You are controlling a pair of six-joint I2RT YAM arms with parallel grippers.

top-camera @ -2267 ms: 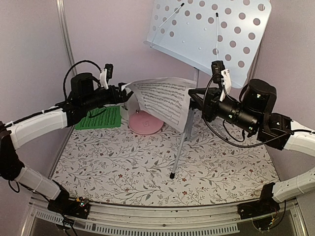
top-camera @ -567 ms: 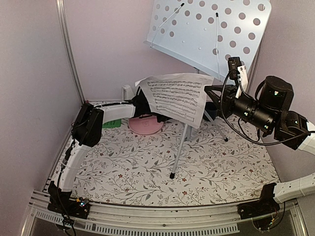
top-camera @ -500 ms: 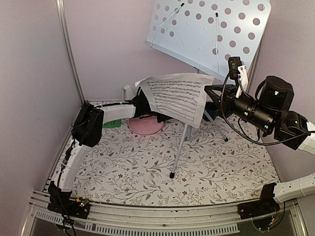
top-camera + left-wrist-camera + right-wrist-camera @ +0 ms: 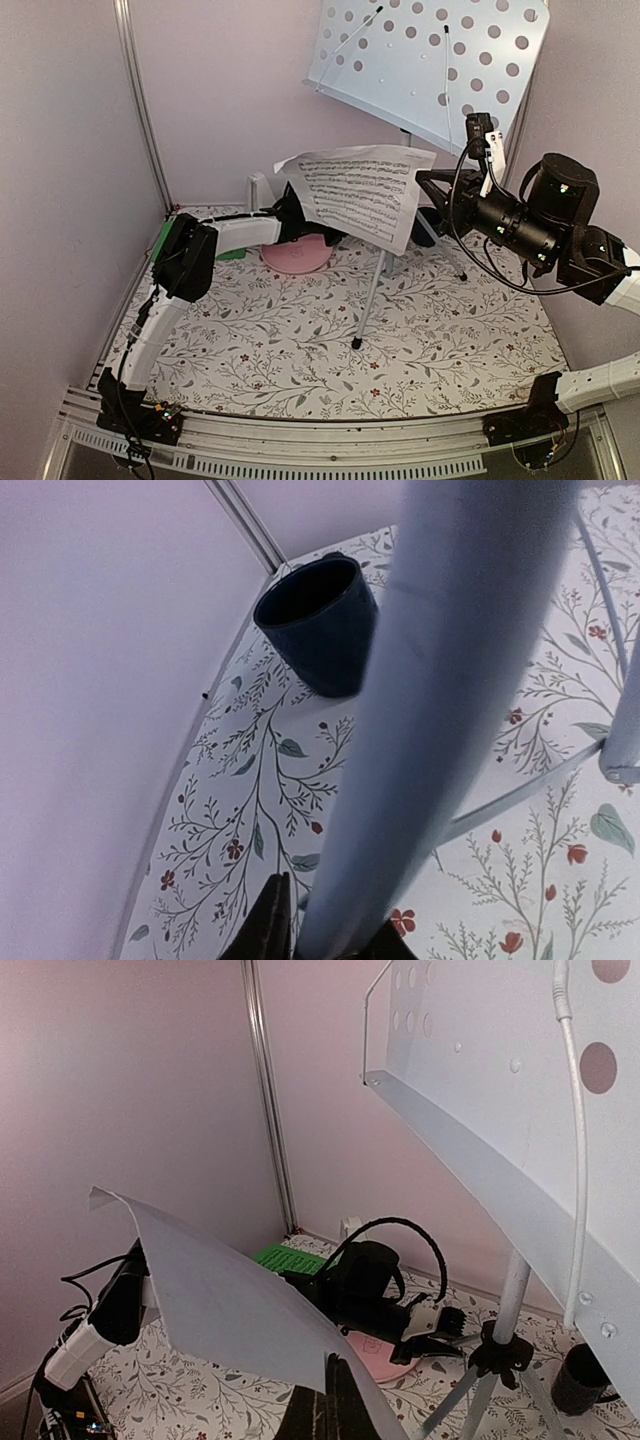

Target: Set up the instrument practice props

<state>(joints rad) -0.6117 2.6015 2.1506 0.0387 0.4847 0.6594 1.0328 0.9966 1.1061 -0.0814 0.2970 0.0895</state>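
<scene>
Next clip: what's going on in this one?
The right jaws hold the white music sheet in the air in front of the music stand, whose desk has nothing on it yet. The left arm reaches low across the table, its jaws closed around one of the stand's tripod legs. The green sheet lies flat at the back left, beside the pink plate, untouched.

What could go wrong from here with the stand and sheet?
The left gripper clamps the music stand by one of its tripod legs; the wide desk above could make it tip.
One of its legs may knock the dark blue mug nearby.
The white music sheet, pinched at one edge by the right gripper, sags and may slip.
</scene>
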